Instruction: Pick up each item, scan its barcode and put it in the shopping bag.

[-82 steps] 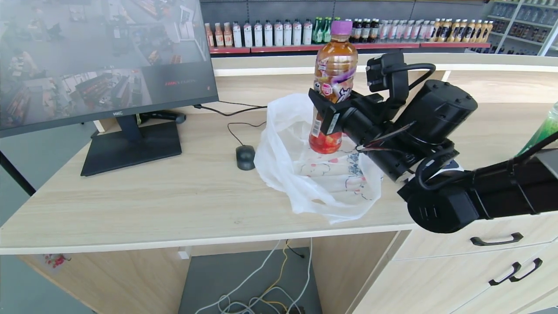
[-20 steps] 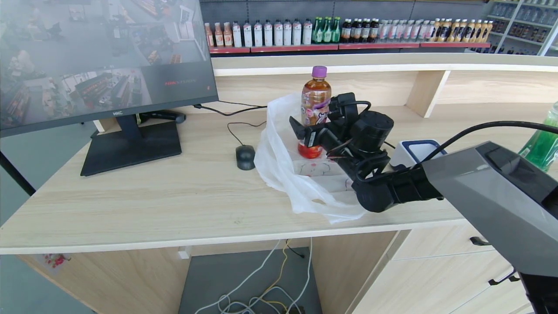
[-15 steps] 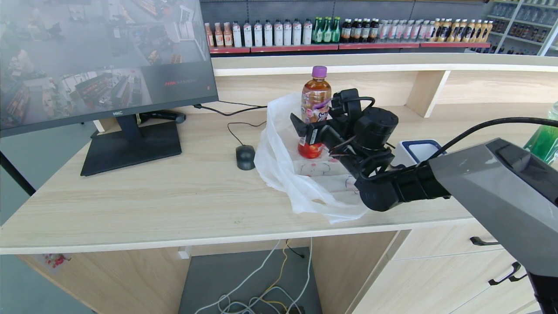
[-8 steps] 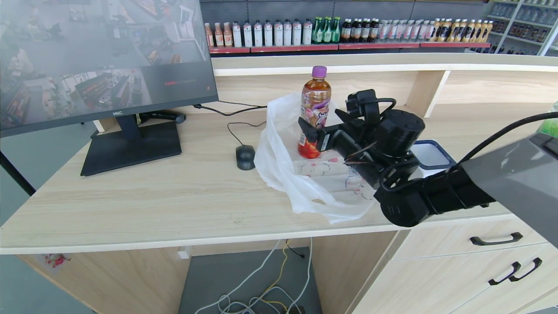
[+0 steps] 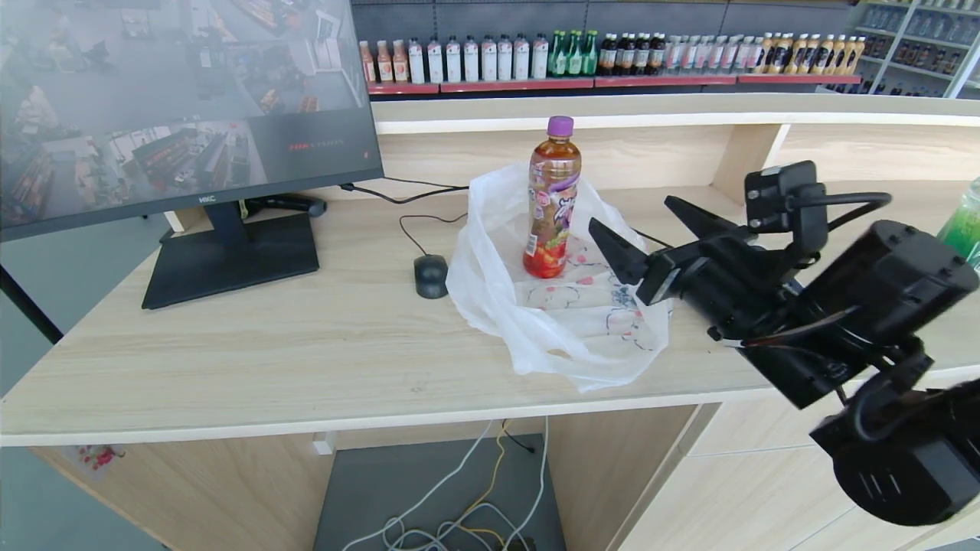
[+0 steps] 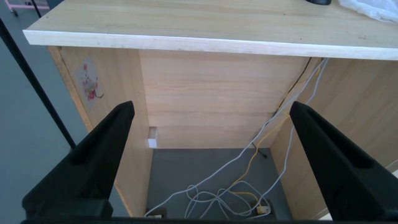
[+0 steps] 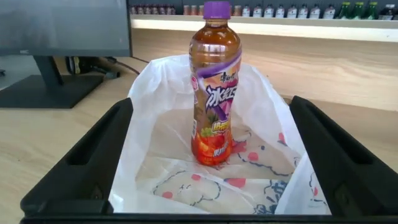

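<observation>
An amber drink bottle with a purple cap stands upright in the white plastic shopping bag on the wooden counter; the same bottle and bag face the right wrist camera. My right gripper is open, a short way to the right of the bottle and apart from it, with nothing between its fingers. My left gripper is open just out past the counter's front edge, over the floor and cables.
A monitor stands at the counter's left, with a black mouse between it and the bag. A green bottle shows at the right edge. Drawers lie below the counter on the right. Loose cables lie under it.
My right gripper set the bottle down in the bag, opened and drew back to the right, away from it. The bottle stays upright.
</observation>
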Robot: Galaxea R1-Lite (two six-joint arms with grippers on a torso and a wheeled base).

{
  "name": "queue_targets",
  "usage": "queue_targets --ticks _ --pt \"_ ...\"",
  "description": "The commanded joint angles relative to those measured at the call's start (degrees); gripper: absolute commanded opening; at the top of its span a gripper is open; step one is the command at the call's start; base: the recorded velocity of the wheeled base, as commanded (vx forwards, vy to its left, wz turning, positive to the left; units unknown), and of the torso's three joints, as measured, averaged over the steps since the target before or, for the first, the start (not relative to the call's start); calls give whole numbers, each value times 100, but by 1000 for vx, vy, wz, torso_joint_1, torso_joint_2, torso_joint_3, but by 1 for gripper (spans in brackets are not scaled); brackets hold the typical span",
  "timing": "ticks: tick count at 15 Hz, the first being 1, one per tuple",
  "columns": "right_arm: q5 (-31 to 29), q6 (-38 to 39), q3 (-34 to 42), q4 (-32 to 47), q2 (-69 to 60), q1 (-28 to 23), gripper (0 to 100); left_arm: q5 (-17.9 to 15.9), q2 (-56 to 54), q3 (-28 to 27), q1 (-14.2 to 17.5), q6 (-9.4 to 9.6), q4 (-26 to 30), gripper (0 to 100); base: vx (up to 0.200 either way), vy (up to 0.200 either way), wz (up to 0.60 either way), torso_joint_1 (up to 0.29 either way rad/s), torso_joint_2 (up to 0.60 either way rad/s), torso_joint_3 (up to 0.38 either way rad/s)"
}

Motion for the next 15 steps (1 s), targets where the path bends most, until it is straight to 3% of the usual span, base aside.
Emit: queue_targets --ticks 1,7,12,15 --pt "-2 -68 944 -353 -979 70 100 0 -2 0 4 0 -1 100 0 0 0 0 0 0" --pt "-2 -120 1823 -704 -1603 97 100 9 -2 0 4 -18 -1 100 0 0 0 0 0 0" --pt "-2 -191 1990 -704 -1682 281 100 9 -2 0 4 -18 -1 100 0 0 0 0 0 0" --pt "16 -454 2350 -704 -1990 202 100 9 -2 0 4 -27 -1 100 0 -200 0 1 -1 4"
